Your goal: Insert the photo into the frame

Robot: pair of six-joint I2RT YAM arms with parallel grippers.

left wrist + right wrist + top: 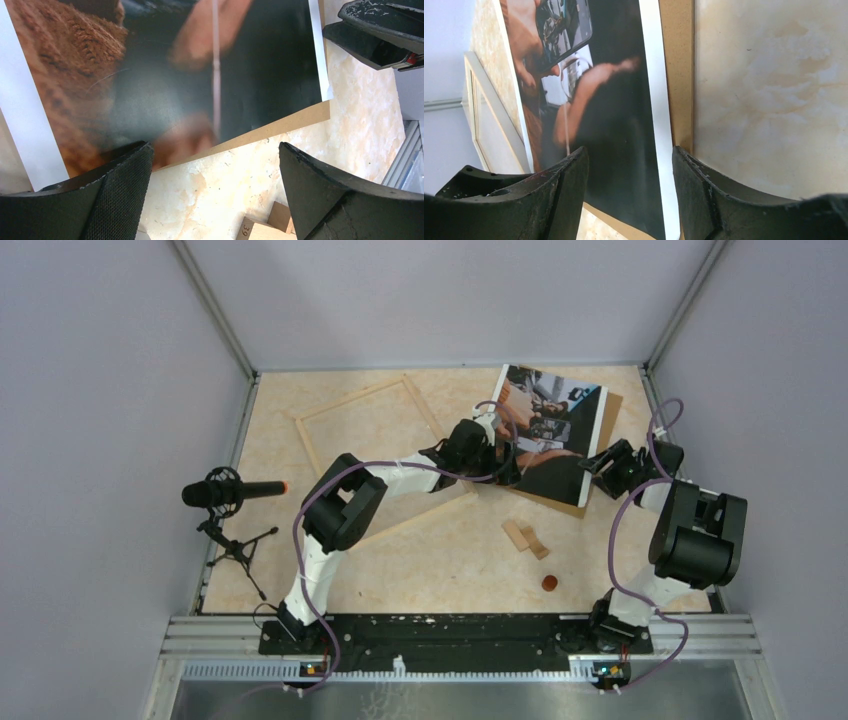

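The photo, a dark print with a white border, lies on its brown board at the back right of the table. The pale wooden frame lies flat to its left. My left gripper is at the photo's near left edge. In the left wrist view it stands wide open across the near edge of the photo and board, its left finger over the photo. My right gripper is at the photo's near right corner. Its fingers stand apart on either side of the photo's white border, not pressing on it.
Two small wooden blocks and a small red-brown disc lie in front of the photo. A microphone on a tripod stands at the left edge. Grey walls close in the table on three sides. My left arm reaches across the frame's near right corner.
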